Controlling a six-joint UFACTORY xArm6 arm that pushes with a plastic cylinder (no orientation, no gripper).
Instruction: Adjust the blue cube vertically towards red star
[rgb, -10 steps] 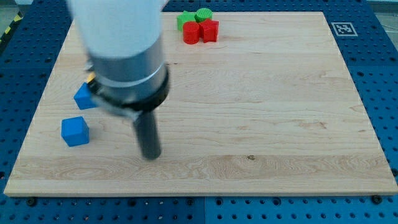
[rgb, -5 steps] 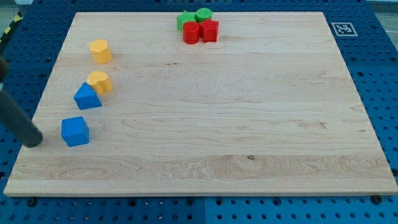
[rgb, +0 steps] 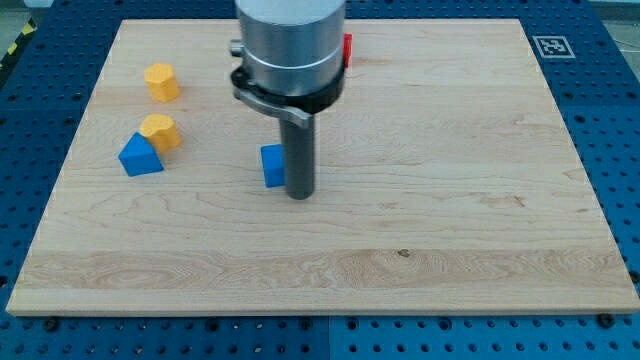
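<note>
The blue cube (rgb: 272, 166) sits near the board's middle left, partly hidden by my rod. My tip (rgb: 300, 194) rests on the board touching the cube's right side, slightly below it. The red star (rgb: 348, 48) is at the view's top, mostly hidden behind the arm's grey body; only a red sliver shows at its right edge.
A blue triangular block (rgb: 139, 156) lies at the left with a yellow block (rgb: 160, 131) touching its upper right. Another yellow block (rgb: 161, 81) sits above them. The arm's body (rgb: 290, 50) covers the top-centre blocks. A marker tag (rgb: 550, 45) is at the board's top right.
The blue cube has moved from the lower left to right and up, near the middle. My rod has swung from the board's left edge to the cube's right side.
</note>
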